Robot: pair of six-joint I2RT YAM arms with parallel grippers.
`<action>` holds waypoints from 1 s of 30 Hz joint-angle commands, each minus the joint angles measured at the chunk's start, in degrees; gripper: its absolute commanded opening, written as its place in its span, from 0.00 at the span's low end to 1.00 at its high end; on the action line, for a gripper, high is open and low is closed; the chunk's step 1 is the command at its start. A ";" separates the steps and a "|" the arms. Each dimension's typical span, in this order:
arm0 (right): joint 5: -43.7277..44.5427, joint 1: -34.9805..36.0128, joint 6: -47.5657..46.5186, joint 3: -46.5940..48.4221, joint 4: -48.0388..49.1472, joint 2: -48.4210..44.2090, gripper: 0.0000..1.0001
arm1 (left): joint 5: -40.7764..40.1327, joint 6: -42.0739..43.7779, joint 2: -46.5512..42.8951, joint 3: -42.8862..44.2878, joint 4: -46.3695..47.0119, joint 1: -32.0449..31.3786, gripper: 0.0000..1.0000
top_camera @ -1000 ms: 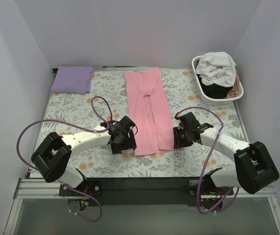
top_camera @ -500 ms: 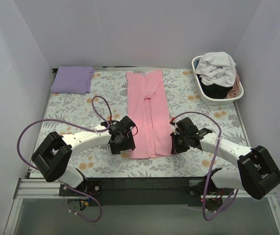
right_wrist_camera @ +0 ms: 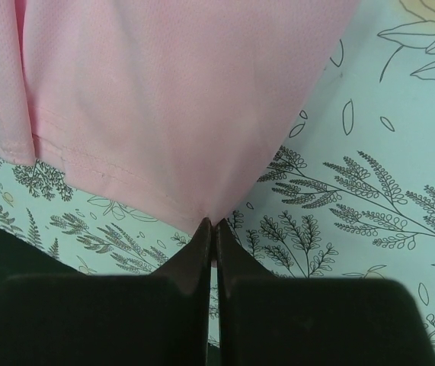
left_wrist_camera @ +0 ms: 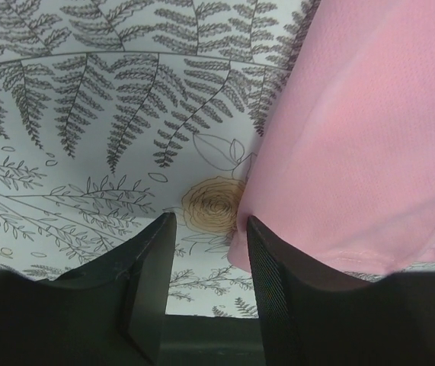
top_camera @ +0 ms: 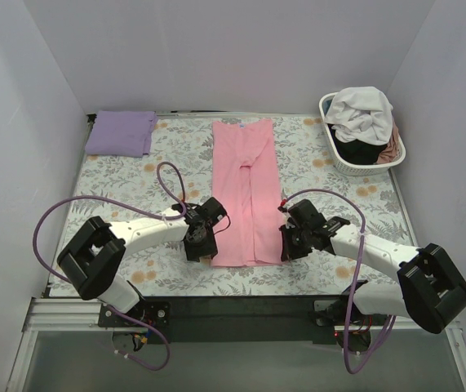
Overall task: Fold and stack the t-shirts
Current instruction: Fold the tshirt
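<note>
A light pink t-shirt [top_camera: 245, 188], folded into a long strip, lies down the middle of the table. My left gripper [top_camera: 206, 249] sits at its near left corner, open. In the left wrist view the pink t-shirt [left_wrist_camera: 354, 137] has its corner against the inner side of the right fingertip [left_wrist_camera: 259, 244], with bare cover in the gap of the left gripper [left_wrist_camera: 208, 221]. My right gripper [top_camera: 286, 243] is at the near right corner. In the right wrist view the right gripper [right_wrist_camera: 212, 223] is shut on the hem corner of the pink t-shirt [right_wrist_camera: 164, 91]. A folded lavender t-shirt [top_camera: 120, 132] lies at the far left.
A white slatted laundry basket [top_camera: 336, 157] stands at the far right, with a white t-shirt [top_camera: 361, 110] piled over black [top_camera: 359, 153] and dusty pink [top_camera: 392, 151] ones. The floral table cover [top_camera: 118, 188] spans the table. White walls close in three sides.
My right gripper has moved left to the pink shirt's near right corner and shut on it. The left jaws have narrowed. The shirt's near end has shifted slightly left.
</note>
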 commanded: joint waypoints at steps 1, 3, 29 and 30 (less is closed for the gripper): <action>0.45 0.39 0.75 -0.65 1.02 0.27 0.01 | -1.26 -1.00 -1.52 1.15 -2.84 -0.77 0.41; 0.28 0.30 0.75 -0.83 1.46 0.45 0.01 | -0.91 -1.18 -1.70 1.50 -2.84 -1.38 0.43; -0.34 0.74 0.40 -1.36 1.46 0.98 0.01 | 0.41 -2.06 4.28 1.15 -1.78 -4.37 0.05; -1.03 1.00 0.48 -1.27 0.76 0.11 0.01 | 0.24 -2.75 4.19 0.89 -2.57 -4.46 0.00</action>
